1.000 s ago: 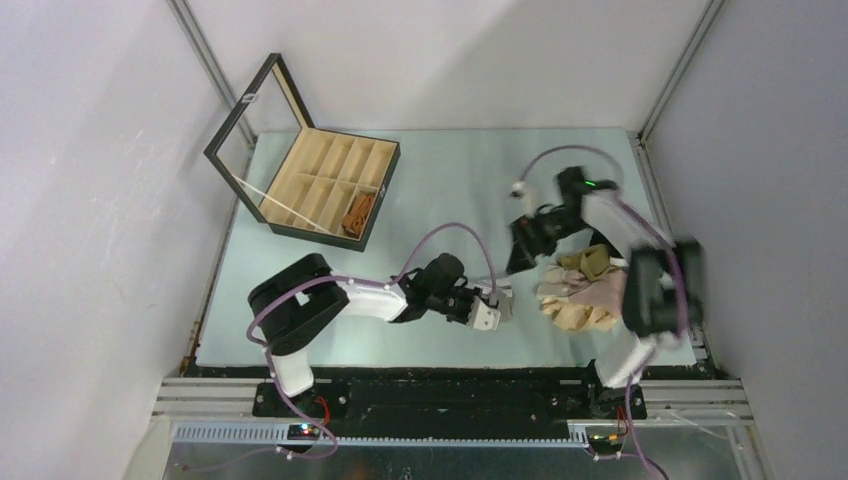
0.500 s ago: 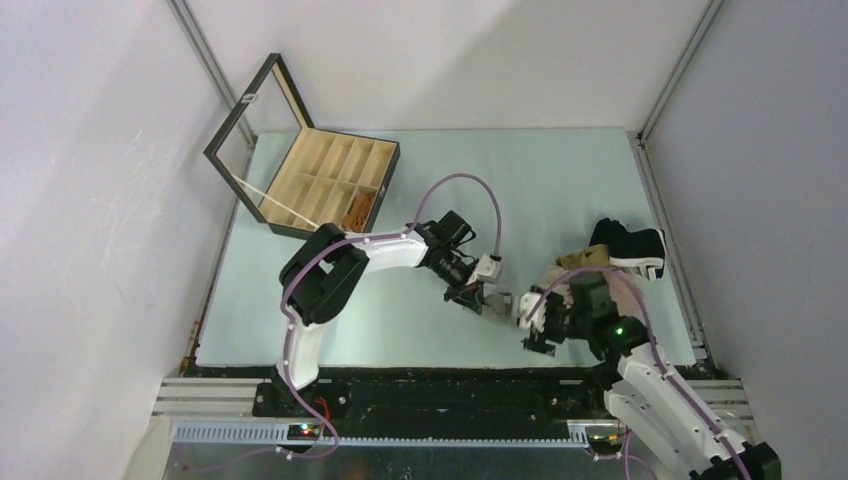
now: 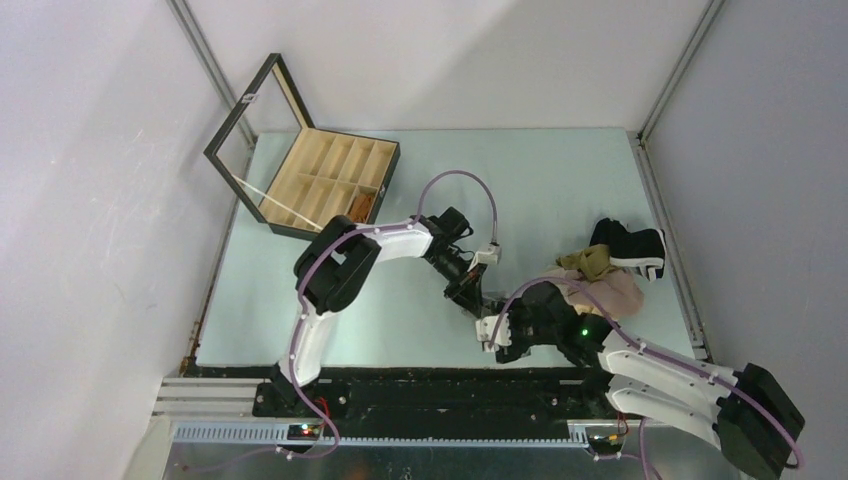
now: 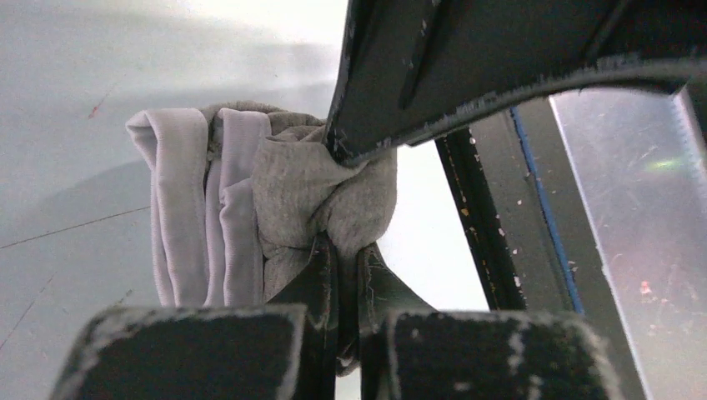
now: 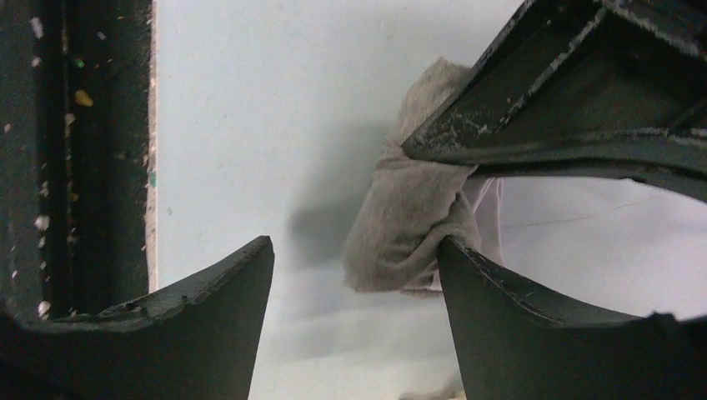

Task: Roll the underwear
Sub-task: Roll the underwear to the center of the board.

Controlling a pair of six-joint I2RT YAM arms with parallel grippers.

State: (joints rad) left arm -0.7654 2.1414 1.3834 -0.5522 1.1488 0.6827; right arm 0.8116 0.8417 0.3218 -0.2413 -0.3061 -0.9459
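**Pinching the grey roll at the desk's near edge: slip and clash risks**

Left hand (image 4: 338,271): fingers closed tight on the grey underwear (image 4: 292,183), gripping only a small nub of cloth at one end of the bundle. The paler ribbed folds on the far side of the bundle are not clamped at all.

Right hand (image 5: 354,250): spread wide and holding nothing. One finger lies against the grey cloth and the other is well off to the side. In the left wrist view, that finger crosses just above the bundle.

Position: the roll hangs over the near part of the desk (image 3: 520,180), close to the front rail (image 3: 440,385). A shadow beneath suggests it is lifted off the surface.

Risks, as judged:
- The grip is shallow. A tug from the right finger could pull the nub free, and the roll would drop.
- The unclamped folds could spring open, which would mean rolling again.
- The two hands are almost touching, so closing or turning either one could knock fingers together.
- A drop this near the edge could land on the rail, where recovery would be awkward.

Further out: the beige piece (image 3: 590,262), pale pink piece (image 3: 615,290) and black piece with white trim (image 3: 630,243) are heaped at the right. The rust-brown piece (image 3: 360,210) sits in a near compartment of the box (image 3: 325,160).
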